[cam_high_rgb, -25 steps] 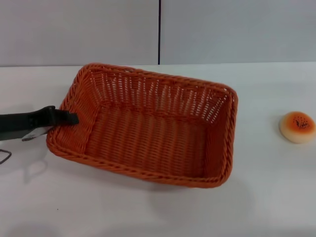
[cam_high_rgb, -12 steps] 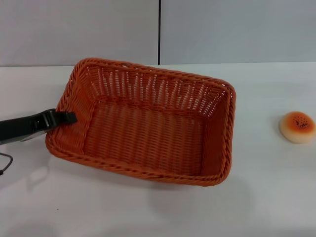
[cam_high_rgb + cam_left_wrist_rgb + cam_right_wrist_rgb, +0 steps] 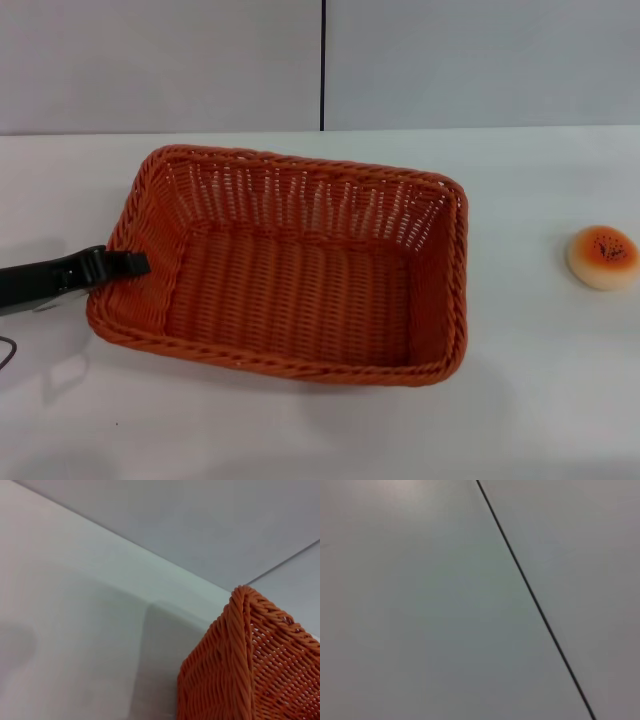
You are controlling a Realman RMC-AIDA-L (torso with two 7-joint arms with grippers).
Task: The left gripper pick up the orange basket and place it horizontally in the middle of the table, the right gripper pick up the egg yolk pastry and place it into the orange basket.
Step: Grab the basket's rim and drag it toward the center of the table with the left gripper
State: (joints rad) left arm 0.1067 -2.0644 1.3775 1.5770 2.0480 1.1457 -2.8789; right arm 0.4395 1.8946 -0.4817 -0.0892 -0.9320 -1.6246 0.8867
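One white table (image 3: 300,430), grey wall (image 3: 480,60).

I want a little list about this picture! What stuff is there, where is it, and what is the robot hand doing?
basket: orange basket, open side up, nothing inside, middle of the table
pastry: egg yolk pastry, on the table, apart from the basket, on the robot's right
left hand: left gripper at the basket's left short rim, shut on it
right hand: right gripper not in view
wall: grey wall with a dark vertical seam behind the table
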